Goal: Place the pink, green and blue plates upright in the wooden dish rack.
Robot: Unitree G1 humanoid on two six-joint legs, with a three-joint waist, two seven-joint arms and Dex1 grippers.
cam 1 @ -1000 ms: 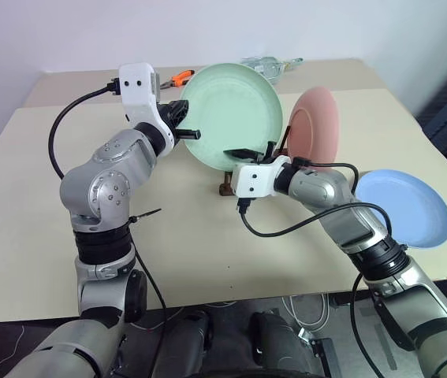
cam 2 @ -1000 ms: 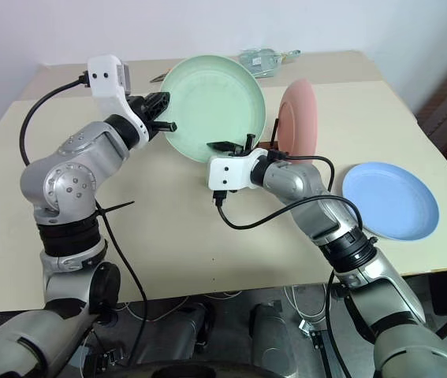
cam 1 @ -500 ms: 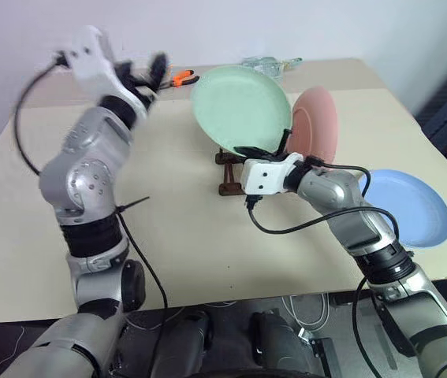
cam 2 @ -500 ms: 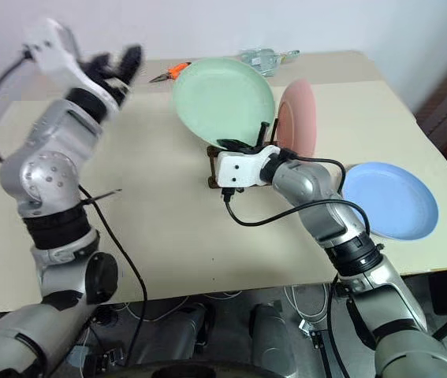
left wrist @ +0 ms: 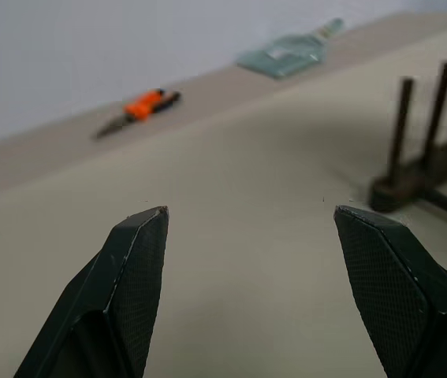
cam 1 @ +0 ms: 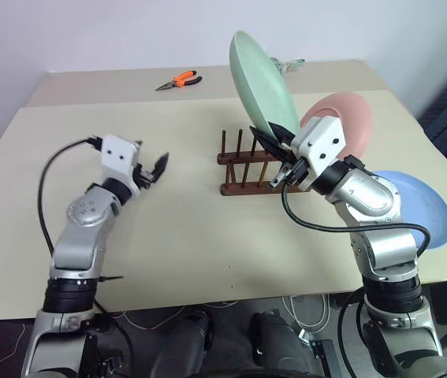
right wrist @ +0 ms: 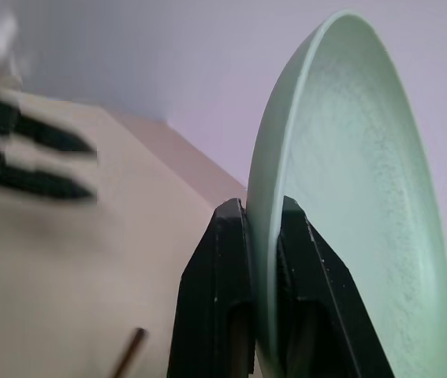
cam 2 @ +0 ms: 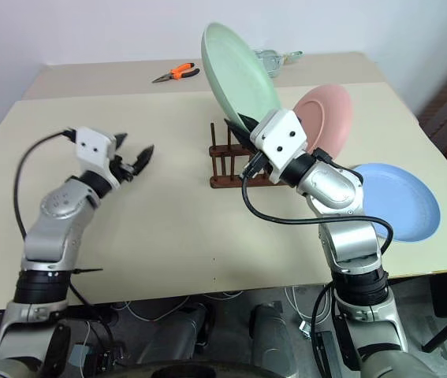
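- Right claw (right wrist: 261, 228) pinching rim of green plate (cam 1: 262, 83), plate held edge-up, tilted, in the air above the rack (cam 1: 247, 167).
- Rack on desk (cam 1: 176, 228) mid-right; dark pegs upright, slots nearest the left arm bare.
- Pink plate (cam 1: 348, 126) stands upright just behind the right claw, at the rack's far-right end; its foot is hidden by the arm, can't tell which slot.
- Blue plate (cam 1: 422, 206) flat on desk at the right edge, partly behind the right arm, apart from rack.
- Left claw (left wrist: 251, 236) spread wide, nothing between the fingers (left wrist: 140, 268), low over the desk left of rack, well apart from it.
- Orange-handled pliers (cam 1: 177, 80) at the far side of the desk, away from everything.
- Clear bag-like thing (left wrist: 284, 55) at the far edge behind the green plate, mostly hidden in the head views.
- Black cable (cam 1: 325, 228) loops off the right wrist in front of the rack's right end.
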